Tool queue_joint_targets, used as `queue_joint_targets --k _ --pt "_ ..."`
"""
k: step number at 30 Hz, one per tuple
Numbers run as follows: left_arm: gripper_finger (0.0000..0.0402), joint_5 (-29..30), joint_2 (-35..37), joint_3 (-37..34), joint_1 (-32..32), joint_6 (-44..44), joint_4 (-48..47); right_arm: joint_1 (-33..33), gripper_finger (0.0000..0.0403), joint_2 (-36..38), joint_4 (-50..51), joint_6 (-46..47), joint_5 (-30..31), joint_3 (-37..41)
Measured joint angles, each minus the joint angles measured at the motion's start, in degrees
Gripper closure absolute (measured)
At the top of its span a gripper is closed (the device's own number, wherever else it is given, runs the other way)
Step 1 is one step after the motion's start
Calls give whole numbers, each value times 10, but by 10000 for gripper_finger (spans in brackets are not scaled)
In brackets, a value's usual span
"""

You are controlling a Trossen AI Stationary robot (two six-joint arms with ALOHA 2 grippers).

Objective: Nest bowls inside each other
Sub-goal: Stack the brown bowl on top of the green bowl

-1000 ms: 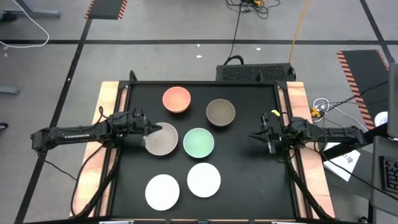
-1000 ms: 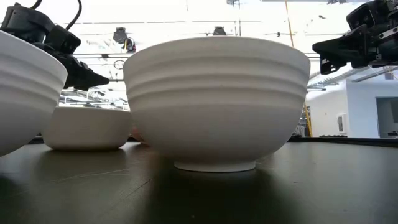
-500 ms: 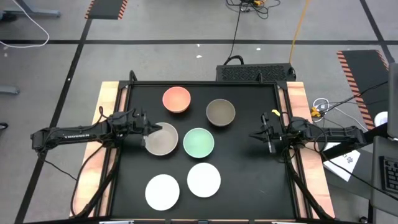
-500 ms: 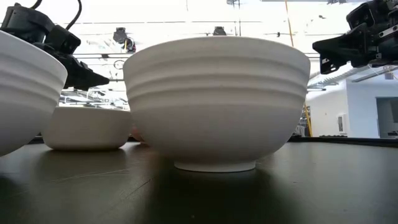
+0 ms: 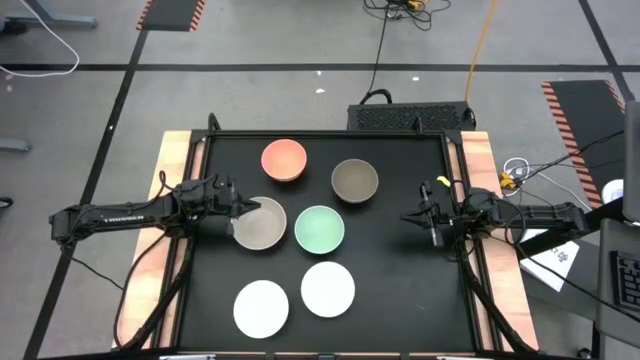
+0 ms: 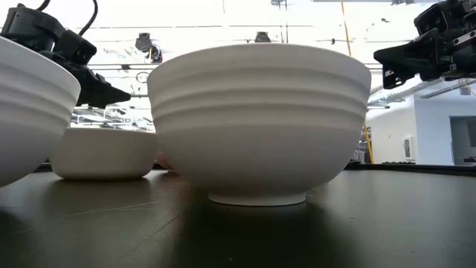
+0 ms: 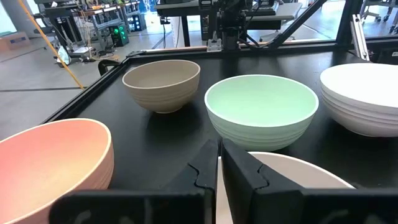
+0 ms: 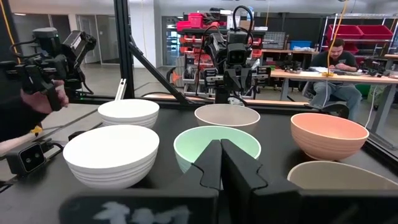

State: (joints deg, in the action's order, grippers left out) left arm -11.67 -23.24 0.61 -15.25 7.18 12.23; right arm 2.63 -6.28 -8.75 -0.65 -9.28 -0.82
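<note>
We see the left gripper (image 5: 238, 211) closed on nothing above the left edge of the beige-grey bowl (image 5: 262, 225), its arm stretched low and level across the table (image 5: 400, 290) from the left edge. The right gripper (image 5: 408, 220) is pressed together on nothing, hanging above the mat well to the right of the mint green bowl (image 5: 320, 228). Around that mint bowl sit the salmon-orange bowl (image 5: 284, 159) and olive-grey bowl (image 5: 354, 180) on the far side and two white bowls (image 5: 328, 287) on the near side, all upright, separate, unnested.
</note>
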Motion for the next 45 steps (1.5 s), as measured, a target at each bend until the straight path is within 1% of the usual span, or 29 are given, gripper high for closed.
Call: queue_joint_targets --k 6,10,11,14,18,22,27,33,36,40,45 --pt "378 0 0 0 0 -2 37 0 403 0 -5 0 0 0" --pt "378 -4 0 0 0 -53 53 0 403 0 -27 0 0 0" --pt "378 -5 0 0 0 -54 53 0 403 0 -29 -2 0 0" --pt "378 -5 0 0 0 -16 69 0 403 0 -22 -35 0 0" --pt "378 -6 0 0 0 -1 88 0 403 0 -17 -62 0 0" --pt "378 -7 1 0 0 -1 97 0 403 0 -24 -58 0 0" --pt "378 -8 1 0 0 -27 132 0 403 0 -24 -58 0 0" --pt "378 -7 1 0 0 -31 166 0 403 0 -21 -58 0 0" --pt "378 5 1 0 0 -26 178 0 403 0 -21 -58 0 0" --pt "378 25 1 0 0 -42 180 0 403 0 -21 -58 0 0" --pt "378 32 1 0 0 -45 180 0 403 0 -21 -58 0 0"
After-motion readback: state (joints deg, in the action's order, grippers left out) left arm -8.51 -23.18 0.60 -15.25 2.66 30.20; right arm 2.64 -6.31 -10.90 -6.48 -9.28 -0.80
